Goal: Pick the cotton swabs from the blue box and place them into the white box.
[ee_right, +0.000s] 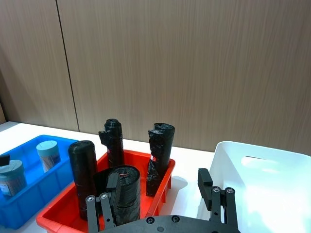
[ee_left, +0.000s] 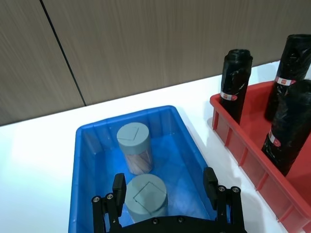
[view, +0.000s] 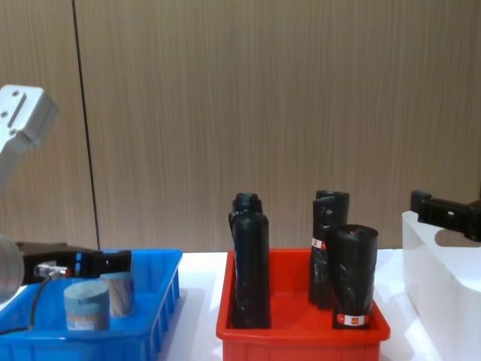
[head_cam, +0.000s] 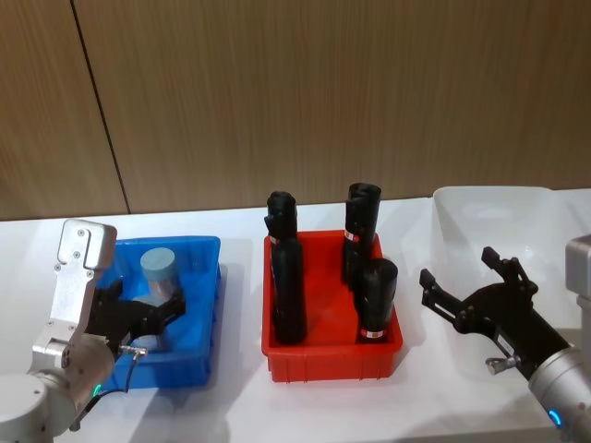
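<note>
Left claw (ee_left: 164, 179): above the near end of the blue box (head_cam: 201, 245), fingers spread open to either side of the nearer jar, with a gap showing on both sides and nothing gripped. Cotton swabs, two jars: both upright in the blue box, one near (ee_left: 146, 195) below the left claw's fingers, one farther back (ee_left: 134, 144) just behind it, pale lids on top, sticks visible through the clear wall of the far jar. Blue box: on the left of the white surface (head_cam: 240, 406). Red bin (head_cam: 332, 358): centre, just right of the blue box, holding upright black cylinders (head_cam: 288, 288) with red-and-white label bands. White box (head_cam: 489, 198): far right, beside the red bin, handle slot near its rim. Right claw (head_cam: 459, 273): raised at the near left part of the white box, fingers apart and holding nothing. Backdrop: wood-panel wall (head_cam: 295, 92).
</note>
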You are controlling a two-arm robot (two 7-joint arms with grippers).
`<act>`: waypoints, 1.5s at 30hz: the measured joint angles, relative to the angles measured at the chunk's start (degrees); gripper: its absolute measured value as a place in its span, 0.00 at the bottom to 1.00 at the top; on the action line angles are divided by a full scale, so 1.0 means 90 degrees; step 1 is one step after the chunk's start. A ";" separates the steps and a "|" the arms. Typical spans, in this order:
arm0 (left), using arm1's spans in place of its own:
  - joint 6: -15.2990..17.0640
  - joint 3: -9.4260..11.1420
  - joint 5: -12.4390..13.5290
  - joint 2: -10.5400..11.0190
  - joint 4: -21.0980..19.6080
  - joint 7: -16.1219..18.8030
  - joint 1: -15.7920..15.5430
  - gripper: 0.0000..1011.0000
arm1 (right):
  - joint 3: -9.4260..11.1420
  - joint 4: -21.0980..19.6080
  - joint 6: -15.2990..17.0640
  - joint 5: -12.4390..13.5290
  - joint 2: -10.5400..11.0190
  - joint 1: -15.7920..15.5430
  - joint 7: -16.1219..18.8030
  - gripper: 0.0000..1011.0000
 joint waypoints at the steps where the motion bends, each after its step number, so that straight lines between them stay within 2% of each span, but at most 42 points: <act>1: 0.0034 -0.0005 -0.0019 -0.0013 0.0032 0.0000 -0.0017 0.99 | 0.0000 0.0000 0.0000 0.0000 0.0000 0.0000 0.0000 0.99; 19: 0.0395 -0.0068 -0.0218 -0.0239 0.0615 0.0062 -0.0323 0.99 | 0.0000 0.0000 0.0000 0.0000 0.0000 0.0000 0.0000 0.99; 31: 0.0465 -0.0092 -0.0181 -0.0341 0.0970 0.0099 -0.0474 0.99 | 0.0000 0.0000 0.0000 0.0000 0.0000 0.0000 0.0000 0.99; 45: 0.0397 -0.0073 -0.0046 -0.0486 0.1520 -0.0116 -0.0694 0.97 | 0.0000 0.0000 0.0000 0.0000 0.0000 0.0000 0.0000 0.99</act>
